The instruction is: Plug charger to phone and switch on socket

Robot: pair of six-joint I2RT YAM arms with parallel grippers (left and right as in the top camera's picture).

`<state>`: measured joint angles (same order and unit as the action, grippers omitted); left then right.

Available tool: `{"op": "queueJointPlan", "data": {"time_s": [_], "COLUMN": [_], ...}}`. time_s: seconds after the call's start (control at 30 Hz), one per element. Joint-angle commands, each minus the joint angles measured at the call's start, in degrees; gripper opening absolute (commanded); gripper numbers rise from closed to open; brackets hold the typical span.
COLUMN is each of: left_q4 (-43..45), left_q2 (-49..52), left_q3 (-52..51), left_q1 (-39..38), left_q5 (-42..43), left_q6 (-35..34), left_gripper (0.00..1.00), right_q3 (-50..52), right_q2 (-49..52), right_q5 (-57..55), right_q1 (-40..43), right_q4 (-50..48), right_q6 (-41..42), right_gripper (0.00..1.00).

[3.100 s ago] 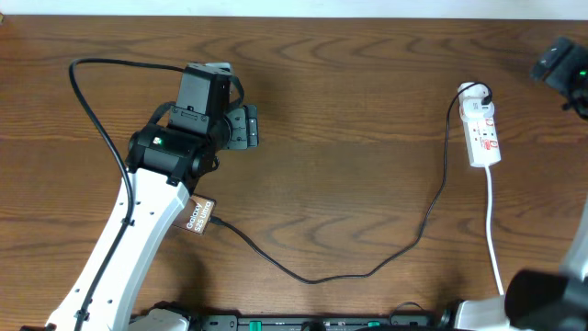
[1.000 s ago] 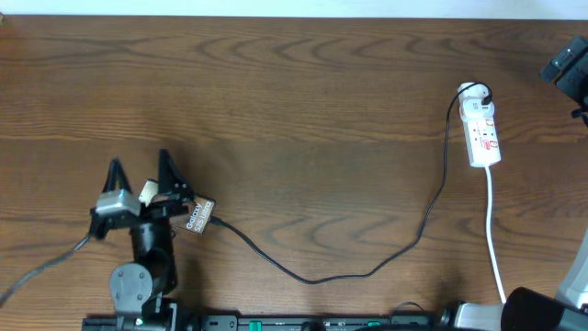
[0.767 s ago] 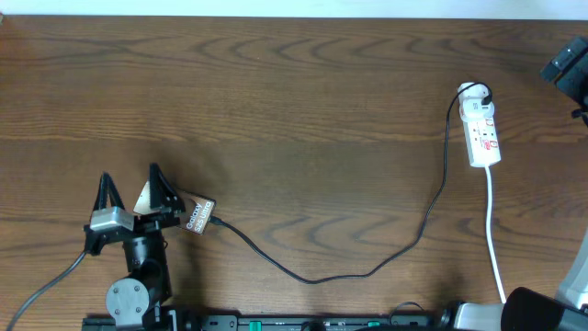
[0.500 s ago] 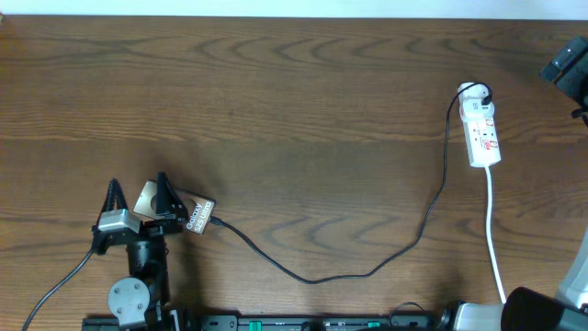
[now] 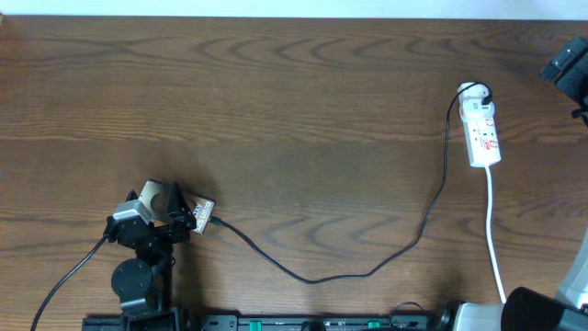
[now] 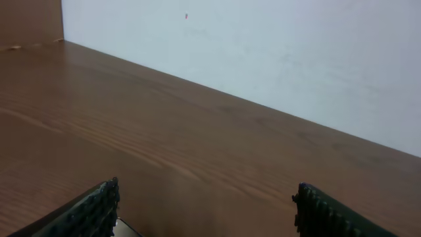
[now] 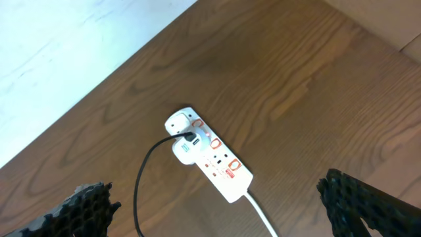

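Observation:
The phone (image 5: 199, 216) lies at the front left of the table, its middle partly hidden under my left gripper (image 5: 156, 204). The black charger cable (image 5: 367, 271) runs from the phone's right end across the table to the white socket (image 5: 483, 133) at the far right. I cannot tell whether its tip sits in the phone. In the left wrist view my left gripper (image 6: 207, 189) is open over bare wood, with a pale corner beside its left finger (image 6: 92, 207). My right gripper (image 7: 216, 186) hangs open high above the socket (image 7: 210, 155), where the cable (image 7: 141, 184) is plugged in.
A white cord (image 5: 494, 230) leads from the socket to the front edge. A white wall (image 6: 276, 59) stands behind the table's far edge. My right arm (image 5: 565, 64) sits at the far right corner.
My left arm has drawn back from mid-table to the front left, beside the phone. In the last second its open fingers shifted slightly right. The right arm has stayed still.

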<state>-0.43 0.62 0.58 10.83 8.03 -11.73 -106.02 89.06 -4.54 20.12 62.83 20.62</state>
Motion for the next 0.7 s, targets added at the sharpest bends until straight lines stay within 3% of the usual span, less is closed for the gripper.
{"op": "queueJointPlan", "data": {"time_s": [0.0,0.47,0.67], "left_q4": [-2.78,-2.78,-2.78], "left_q2": [-0.39,-0.39,-0.37], "left_q3": [-0.31,-0.31,-0.31], "left_q1": [0.24,0.24,-8.22], "left_q5": [1.42,1.4,1.42], "left_q6": [0.74,0.76,0.76], "left_gripper": [0.83,0.83,0.83], "right_q3": [-0.04,-0.04,-0.04], "right_q2": [-0.92,-0.92,-0.92], "right_q5": [-0.46,-0.46,-0.46], "right_q1": [0.09,0.09,0.09], "right_q4": [0.02,0.02,0.02], "right_q6": [0.79,0.79,0.79], "right_gripper": [0.99,0.99,0.99]}}
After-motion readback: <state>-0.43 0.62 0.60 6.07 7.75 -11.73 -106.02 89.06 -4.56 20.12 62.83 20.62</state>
